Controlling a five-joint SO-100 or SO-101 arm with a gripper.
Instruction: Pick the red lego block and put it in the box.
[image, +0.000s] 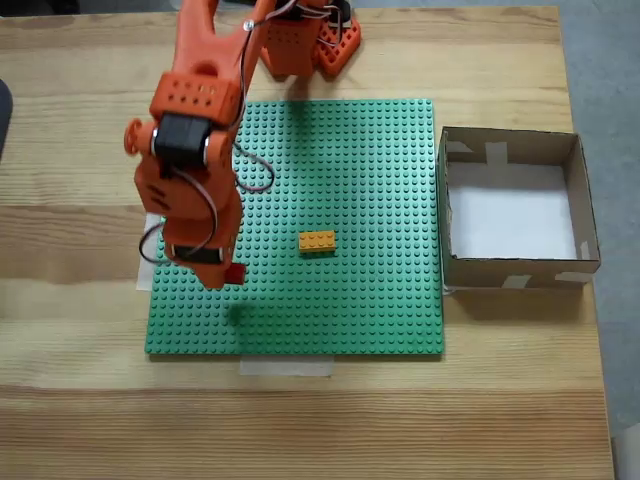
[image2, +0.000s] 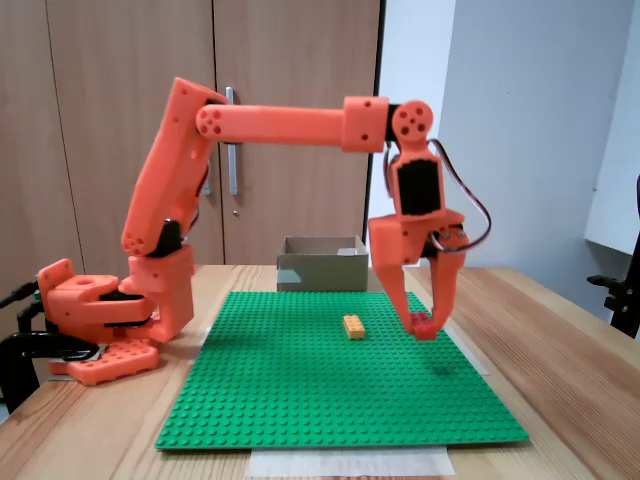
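The orange arm reaches over the left part of the green baseplate. Its gripper is shut on the red lego block, a small dark-red brick pinched at the fingertips and held a little above the plate. From above, only a red corner of the block peeks out beside the gripper; the arm hides the remainder. The box, brown cardboard with a white bottom, stands empty off the plate's right edge in that view, and behind the plate as the box in the side view.
An orange-yellow brick sits on the baseplate near its middle, between the gripper and the box. The arm's base stands at the plate's far edge. The wooden table ends just right of the box.
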